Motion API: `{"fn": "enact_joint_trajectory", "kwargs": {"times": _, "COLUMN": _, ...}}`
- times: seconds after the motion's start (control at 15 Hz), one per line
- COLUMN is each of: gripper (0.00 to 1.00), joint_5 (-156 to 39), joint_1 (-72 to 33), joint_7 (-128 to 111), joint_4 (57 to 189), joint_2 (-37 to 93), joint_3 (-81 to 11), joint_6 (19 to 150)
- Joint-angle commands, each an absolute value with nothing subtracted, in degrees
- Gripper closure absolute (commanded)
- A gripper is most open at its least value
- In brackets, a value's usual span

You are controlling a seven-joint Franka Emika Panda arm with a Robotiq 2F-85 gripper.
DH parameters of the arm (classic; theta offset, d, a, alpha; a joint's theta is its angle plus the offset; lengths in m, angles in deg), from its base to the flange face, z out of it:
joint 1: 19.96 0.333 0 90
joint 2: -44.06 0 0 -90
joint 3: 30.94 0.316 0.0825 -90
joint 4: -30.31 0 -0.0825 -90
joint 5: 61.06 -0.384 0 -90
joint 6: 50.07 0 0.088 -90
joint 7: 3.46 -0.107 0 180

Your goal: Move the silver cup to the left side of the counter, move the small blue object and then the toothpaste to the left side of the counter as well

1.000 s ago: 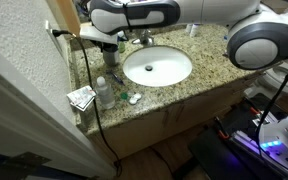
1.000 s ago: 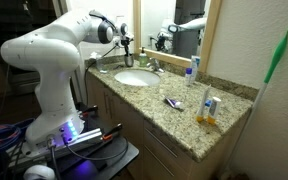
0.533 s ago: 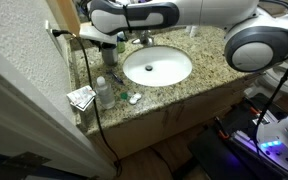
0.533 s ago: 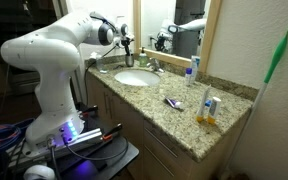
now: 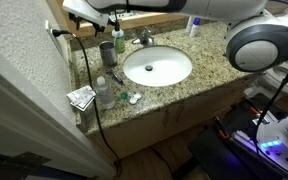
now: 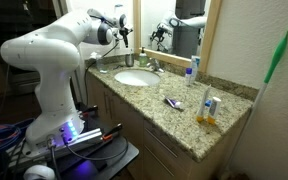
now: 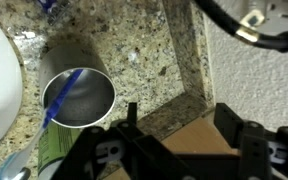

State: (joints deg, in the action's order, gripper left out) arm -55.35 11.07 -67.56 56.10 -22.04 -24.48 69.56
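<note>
The silver cup (image 7: 79, 97) stands upright on the speckled counter (image 7: 134, 45), close to its corner by the wall. A thin blue stick leans inside it. In an exterior view the cup (image 5: 106, 52) is left of the sink, beside the green soap bottle (image 5: 119, 42). My gripper (image 7: 179, 125) (image 5: 112, 20) hangs above and beside the cup, open, with nothing between its fingers (image 7: 130, 118). It appears raised in both exterior views (image 6: 124, 34). The toothpaste (image 6: 172, 102) lies flat on the counter on the other side of the sink. I cannot make out the small blue object.
The white oval sink (image 5: 157, 67) and chrome faucet (image 5: 144, 38) fill the middle of the counter. A clear bottle (image 5: 104, 92), paper (image 5: 81, 97) and small bits (image 5: 132, 97) sit at the front left. A white tube with a blue cap (image 6: 192, 72) stands by the mirror.
The gripper was shut on the blue stick at the silver cup down by the counter. It has opened, let the stick go and risen above it.
</note>
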Motion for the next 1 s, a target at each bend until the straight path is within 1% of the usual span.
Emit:
{"fn": "enact_joint_trajectory", "kwargs": {"times": 0.0, "gripper": 0.00, "joint_5": -59.1, "joint_1": 10.8, "joint_7": -66.2, "joint_4": 49.7, "joint_2": -18.9, "joint_3": -24.9, "joint_6": 56.1}}
{"fn": "enact_joint_trajectory", "kwargs": {"times": 0.13, "gripper": 0.00, "joint_5": -61.5, "joint_1": 9.5, "joint_7": -67.6, "joint_4": 53.9, "joint_2": -12.7, "joint_3": -24.4, "joint_6": 47.0}}
{"fn": "enact_joint_trajectory", "kwargs": {"times": 0.33, "gripper": 0.00, "joint_5": -65.9, "joint_1": 7.2, "joint_7": -69.6, "joint_4": 53.2, "joint_2": -7.4, "joint_3": -22.9, "joint_6": 33.8}}
{"fn": "enact_joint_trajectory", "kwargs": {"times": 0.47, "gripper": 0.00, "joint_5": -66.6, "joint_1": 6.0, "joint_7": -75.0, "joint_4": 53.3, "joint_2": -4.2, "joint_3": -24.1, "joint_6": 26.6}}
{"fn": "enact_joint_trajectory", "kwargs": {"times": 0.67, "gripper": 0.00, "joint_5": -65.1, "joint_1": 4.3, "joint_7": -82.7, "joint_4": 52.7, "joint_2": -1.2, "joint_3": -26.2, "joint_6": 21.4}}
{"fn": "enact_joint_trajectory", "kwargs": {"times": 0.8, "gripper": 0.00, "joint_5": -67.0, "joint_1": 2.1, "joint_7": -88.1, "joint_4": 52.6, "joint_2": 0.3, "joint_3": -25.6, "joint_6": 18.8}}
{"fn": "enact_joint_trajectory", "kwargs": {"times": 0.87, "gripper": 0.00, "joint_5": -65.3, "joint_1": 3.7, "joint_7": -84.1, "joint_4": 52.0, "joint_2": -1.0, "joint_3": -25.9, "joint_6": 21.6}}
{"fn": "enact_joint_trajectory", "kwargs": {"times": 0.93, "gripper": 0.00, "joint_5": -65.7, "joint_1": 3.0, "joint_7": -85.8, "joint_4": 52.1, "joint_2": -0.4, "joint_3": -25.8, "joint_6": 20.6}}
